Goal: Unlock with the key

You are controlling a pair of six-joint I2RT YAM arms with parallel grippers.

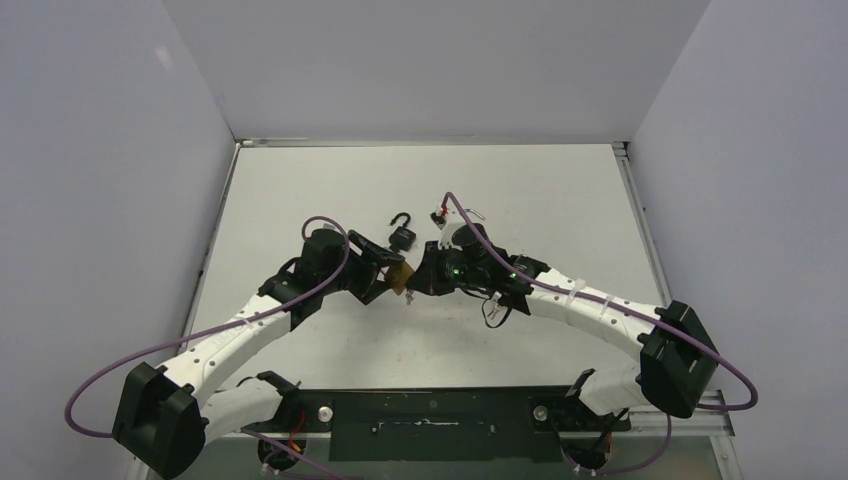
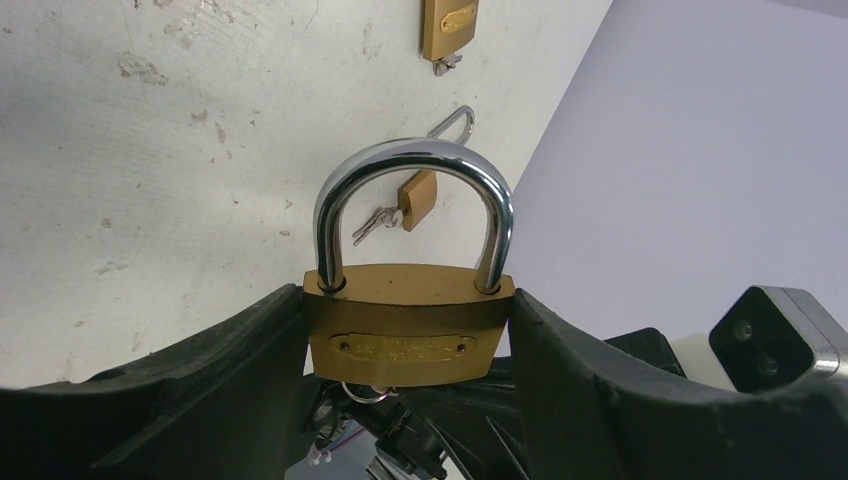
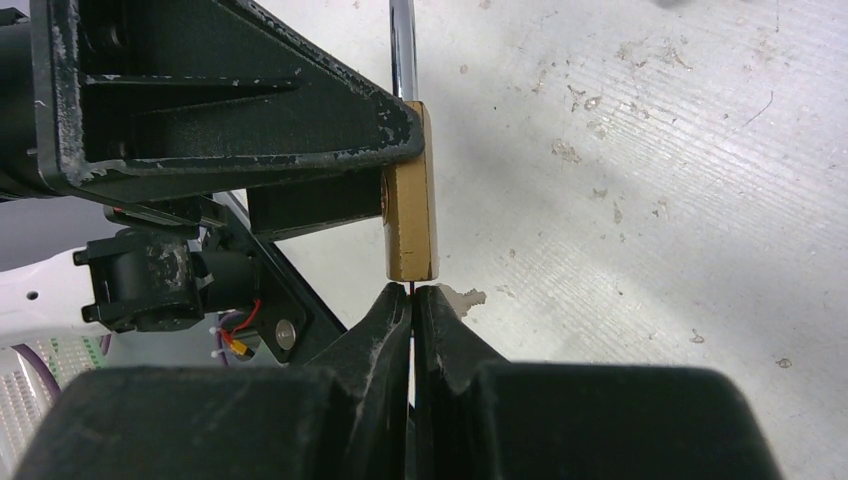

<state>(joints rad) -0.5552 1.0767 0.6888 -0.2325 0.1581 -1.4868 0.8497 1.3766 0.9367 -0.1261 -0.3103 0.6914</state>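
Scuffed white table (image 1: 300, 180) here. Left gripper (image 2: 408, 305) clamps the brass padlock (image 2: 408, 342). Right gripper (image 3: 413, 300) is pinched tight on the key (image 3: 412, 288) underneath.

Brass padlock (image 2: 408, 335) held upright, chrome shackle (image 2: 412, 190) closed in both holes, a thin key (image 3: 412, 288) at its underside

White arm links (image 1: 240, 335) w/ black joints (image 1: 160, 415), purple cables (image 1: 130, 358), scuffed black claw fingers (image 3: 380, 330), green LEDs (image 1: 458, 268).

Brass-gold on the padlock (image 2: 410, 335) body, mirror chrome on its shackle (image 2: 415, 160). Matte black, scuffed pale at the edges, on the jaws. Off-white with grey flecks and scratches on the desk (image 2: 150, 150). Purple on the cables (image 1: 100, 377).
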